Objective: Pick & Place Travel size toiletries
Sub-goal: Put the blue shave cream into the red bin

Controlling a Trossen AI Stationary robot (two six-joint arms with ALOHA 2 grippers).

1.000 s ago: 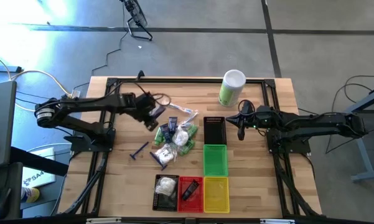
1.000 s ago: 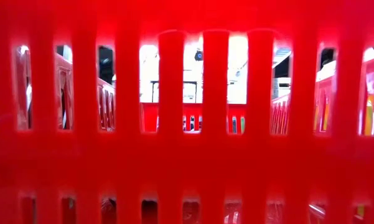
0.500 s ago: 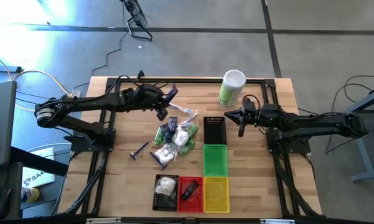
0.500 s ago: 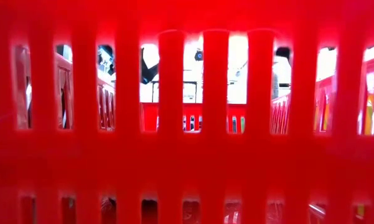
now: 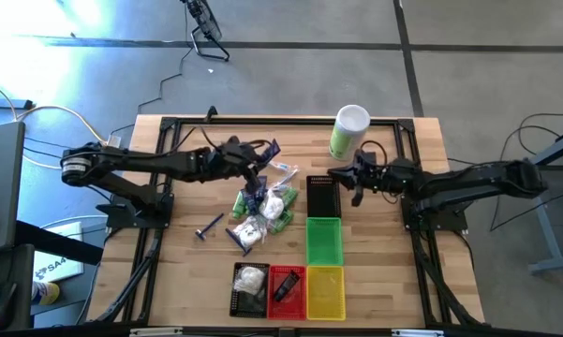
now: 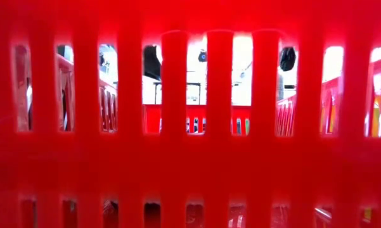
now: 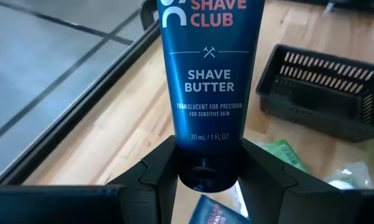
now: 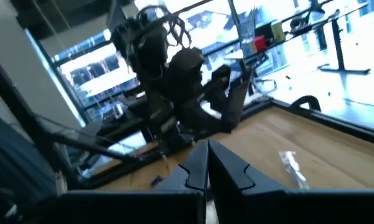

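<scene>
My left gripper (image 5: 259,161) is shut on a dark blue tube (image 7: 208,81) marked "Shave Butter", held over the table just beyond the far side of the pile. The rest of the travel size toiletries (image 5: 262,208) lie in a heap on the wood: green bottles, white pouches, another blue tube. My right gripper (image 5: 340,175) is shut on nothing and hovers at the far right corner of a black basket (image 5: 323,194). In the right wrist view its fingers (image 8: 206,163) are closed together. The low view shows only a red basket wall (image 6: 190,177). My left gripper pinches the blue tube's cap end (image 7: 208,163) between its two fingers (image 7: 158,171). The fingers come from the table's left, slanting a little downward. The tube sticks out ahead of the fingers, in line with them, lifted clear of the table and the pile.
A tall green-and-white canister (image 5: 348,131) stands at the far right. Green (image 5: 323,241) and yellow (image 5: 325,290) baskets line up in front of the black one. A red basket (image 5: 286,285) and a second black basket (image 5: 251,283) sit at the near edge. A blue razor (image 5: 209,227) lies left of the pile.
My left gripper has risen from the pile's left side and gone toward the table's right with the blue tube, tipping up from steeply downward to a downward slant. My right gripper has shifted toward the table's left and tipped up to level, staying shut.
</scene>
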